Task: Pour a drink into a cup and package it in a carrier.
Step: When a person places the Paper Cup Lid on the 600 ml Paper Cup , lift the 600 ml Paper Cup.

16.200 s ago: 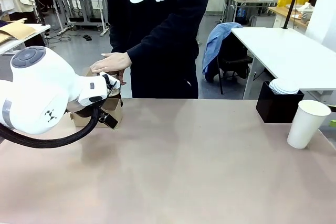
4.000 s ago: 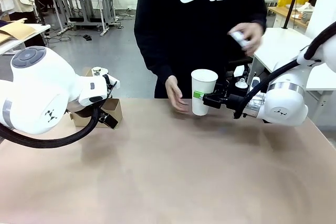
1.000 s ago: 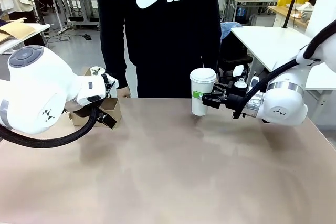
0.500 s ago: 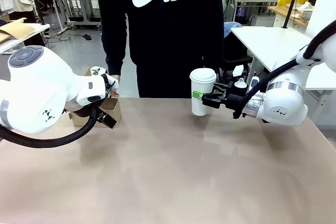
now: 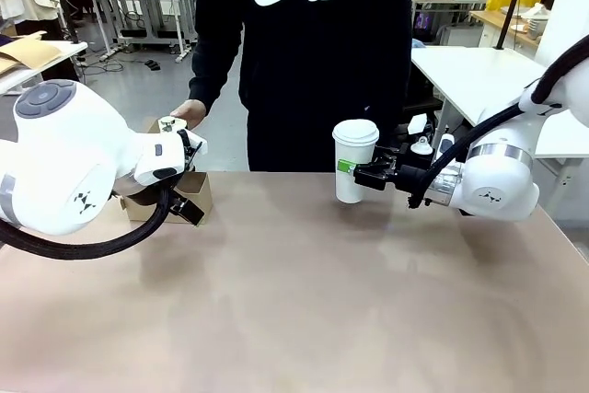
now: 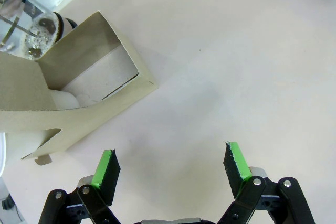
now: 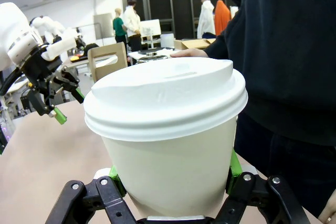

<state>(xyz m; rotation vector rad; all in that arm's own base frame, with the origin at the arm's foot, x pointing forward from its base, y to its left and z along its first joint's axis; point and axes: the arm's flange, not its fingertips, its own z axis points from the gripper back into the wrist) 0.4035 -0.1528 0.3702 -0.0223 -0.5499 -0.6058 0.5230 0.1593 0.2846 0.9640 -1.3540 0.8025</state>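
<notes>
The right gripper (image 5: 361,173) is pressed together on the cup (image 5: 353,170), with one green pad on each side of its lower wall. The cup is plain white, is held upright and has a white lid (image 5: 355,131). It is at the far middle of the table (image 5: 304,301), in front of the person (image 5: 313,52). I cannot tell whether its bottom touches the table. The black hoodie (image 5: 368,62) shows a white swoosh and "SB"; the letters above are cut by the top edge.

The left gripper (image 6: 172,161) is spread with nothing between its pads, over bare table just beside the carrier (image 6: 79,98). A glass pot (image 6: 26,22) stands behind the carrier. The person's hand (image 5: 190,111) hangs near them.
</notes>
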